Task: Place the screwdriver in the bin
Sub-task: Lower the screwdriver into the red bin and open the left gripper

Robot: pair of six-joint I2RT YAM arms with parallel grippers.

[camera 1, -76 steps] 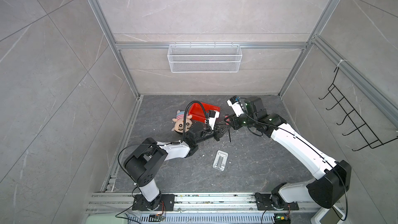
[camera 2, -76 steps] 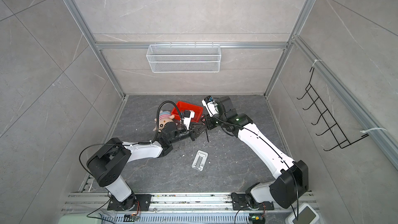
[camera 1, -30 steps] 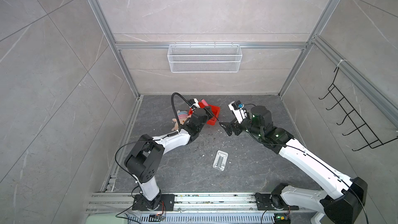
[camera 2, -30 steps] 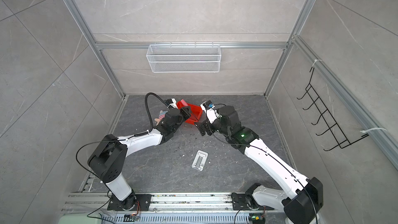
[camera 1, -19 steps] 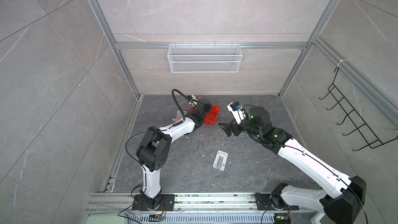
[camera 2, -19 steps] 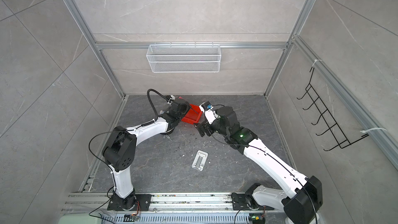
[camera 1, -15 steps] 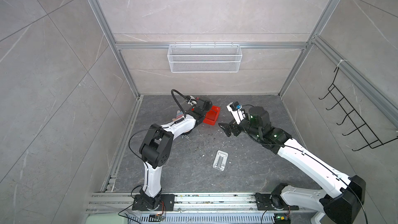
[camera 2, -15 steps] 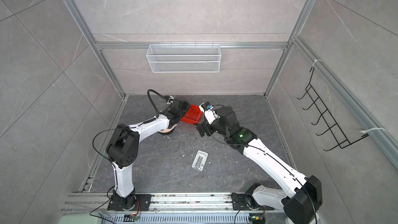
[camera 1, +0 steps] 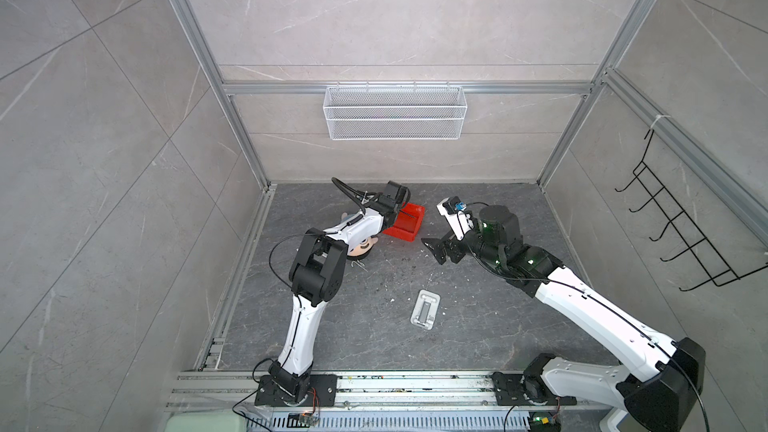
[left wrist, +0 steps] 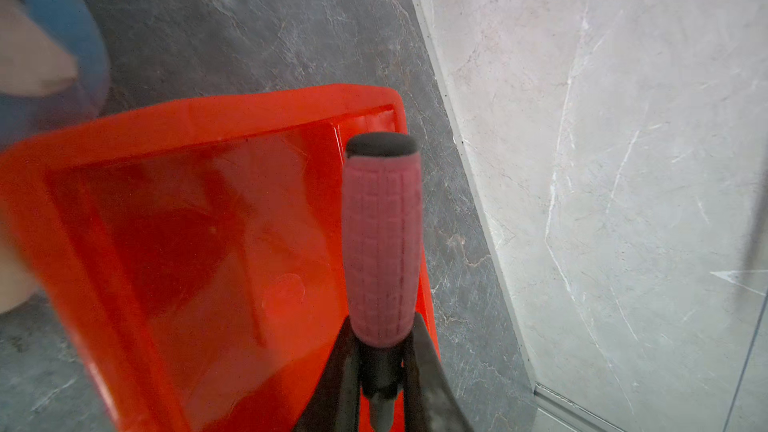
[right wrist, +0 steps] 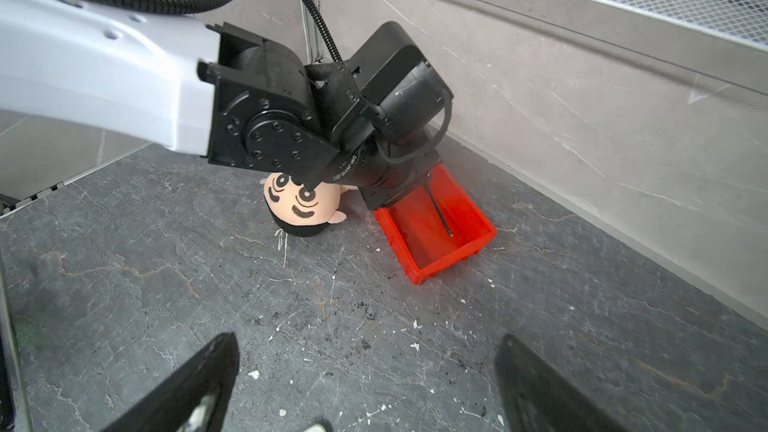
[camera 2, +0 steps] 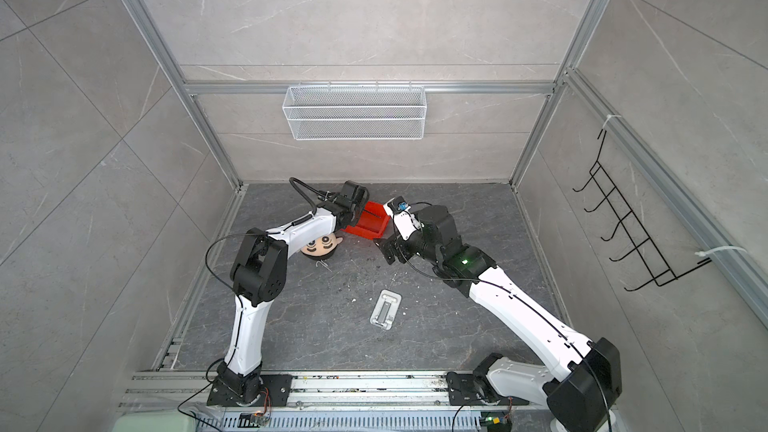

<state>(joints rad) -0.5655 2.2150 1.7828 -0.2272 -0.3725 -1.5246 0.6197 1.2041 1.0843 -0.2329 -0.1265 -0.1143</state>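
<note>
So compared with a couple seconds back, the two arms aren't bunched up mid-worktop anymore. The left arm has swung up toward the back wall and the right one has stayed roughly where it was.

The left gripper (left wrist: 380,371) is clenched on the screwdriver (left wrist: 381,238), pinching it right at the black collar where the handle meets the shaft. In the left wrist view the pinkish-red textured handle sticks out past the fingers over one long side of the bin (left wrist: 174,118). From the right wrist view the thin black shaft (right wrist: 438,211) points down into the bin (right wrist: 478,209), tip low inside near the floor of it; can't tell if it's actually touching. Apart from that shaft, the bin looks bare inside.

The bin sits near the back wall in both top views (camera 1: 409,234) (camera 2: 368,232), with the plush toy (camera 2: 318,247) just beside it, mostly under the left forearm.

The left arm's elbow is raised and the wrist bent down over the bin. The right gripper (right wrist: 365,384) is released, fingers spread wide with nothing between them, low over bare worktop (camera 1: 374,326) and aimed at the bin. A small silvery metal plate (camera 1: 424,308) lies flat well apart from everything. The white wire basket (camera 1: 395,112) hangs on the back wall.
</note>
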